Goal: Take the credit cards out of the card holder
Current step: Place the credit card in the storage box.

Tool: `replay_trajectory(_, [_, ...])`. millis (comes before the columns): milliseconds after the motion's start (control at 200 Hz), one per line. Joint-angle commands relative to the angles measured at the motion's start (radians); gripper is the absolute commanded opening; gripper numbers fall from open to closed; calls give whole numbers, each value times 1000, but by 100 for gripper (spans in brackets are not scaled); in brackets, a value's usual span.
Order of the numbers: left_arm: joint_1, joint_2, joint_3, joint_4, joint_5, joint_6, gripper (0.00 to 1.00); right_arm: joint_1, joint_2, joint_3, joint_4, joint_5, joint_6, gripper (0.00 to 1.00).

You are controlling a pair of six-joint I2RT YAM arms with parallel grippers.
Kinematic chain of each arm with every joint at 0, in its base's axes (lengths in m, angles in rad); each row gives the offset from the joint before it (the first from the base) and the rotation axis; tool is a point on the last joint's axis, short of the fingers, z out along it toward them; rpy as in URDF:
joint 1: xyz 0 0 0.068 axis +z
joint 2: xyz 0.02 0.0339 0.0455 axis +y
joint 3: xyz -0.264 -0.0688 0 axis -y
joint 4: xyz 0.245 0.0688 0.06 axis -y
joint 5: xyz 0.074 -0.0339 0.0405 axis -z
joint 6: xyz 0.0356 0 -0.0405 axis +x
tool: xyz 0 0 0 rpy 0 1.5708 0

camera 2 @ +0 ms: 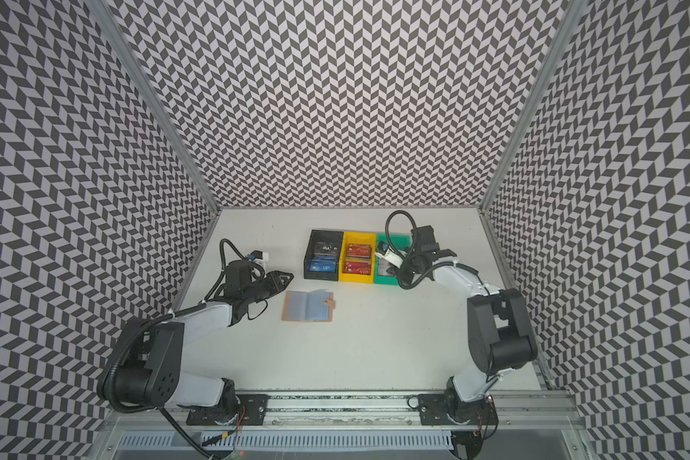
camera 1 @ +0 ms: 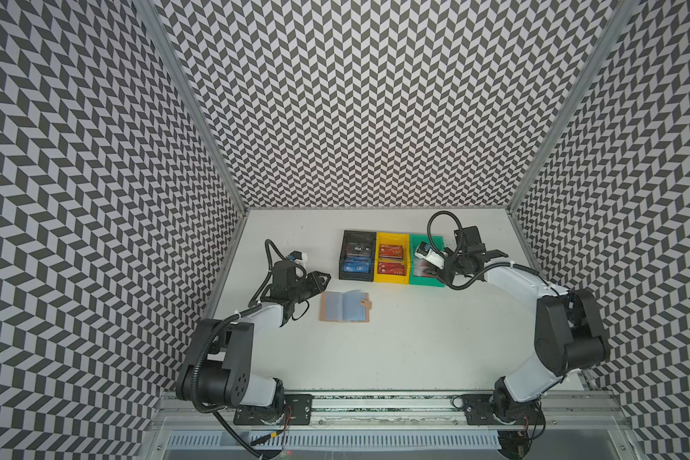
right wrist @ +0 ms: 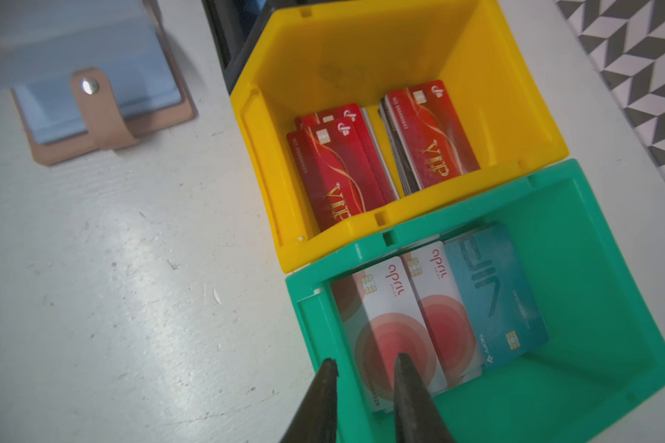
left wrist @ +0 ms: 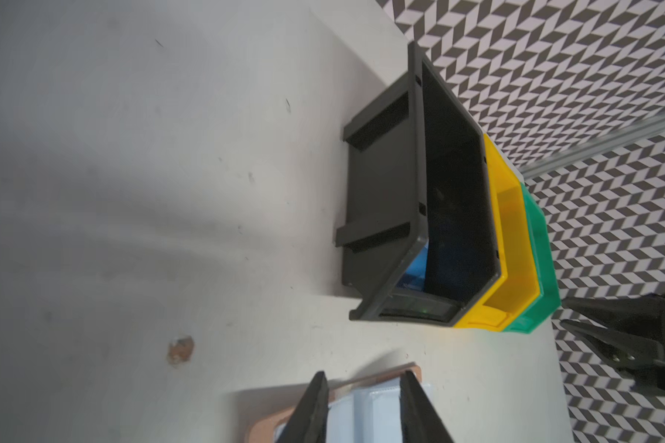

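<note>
The card holder [camera 1: 345,306] lies open and flat on the table [camera 1: 415,350], tan cover down and snap tab folded across a pale clear-sleeve page, which exposes the sleeves for extraction; no card print shows in the top sleeves, and the pages beneath cannot be judged. The left gripper [left wrist: 365,377] hovers over its edge, jaws narrowly parted and empty, probably positioned to steady or turn a page. Beyond, the credit cards [right wrist: 430,138] lie sorted by colour in the black bin [left wrist: 381,172], yellow bin [right wrist: 361,46] and green bin [right wrist: 592,268], where the right gripper [right wrist: 366,360] hangs narrowly parted and empty, consistent with a release
</note>
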Motion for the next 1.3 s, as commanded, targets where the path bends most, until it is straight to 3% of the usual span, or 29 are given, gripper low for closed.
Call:
replay_trajectory(0, [8,-58,28,26,-177,63,37,-33,-93,-100,291,-107,176,28])
replay_trajectory(185, [14,-94,46,48,-334,161,42,-56,-194,-326,591,-67,380,30])
replay_trajectory(481, [56,-109,34,90,-521,272,49,-87,-285,-582,972,53,487,32])
replay_trajectory(676, [108,-135,-116,382,-551,361,51,-96,-235,-699,1263,90,563,32])
replay_trajectory(936, [125,-136,-206,539,-560,447,51,-98,-242,-728,1321,139,585,32])
replay_trajectory(1111, [124,-71,-250,673,-536,518,51,-104,-218,-694,1260,200,680,33])
replay_trajectory(1227, [126,-16,-312,875,-496,570,52,-104,-199,-676,1252,184,656,30])
replay_trajectory(1297, [128,8,-317,896,-472,578,52,-110,-209,-695,1288,203,658,32])
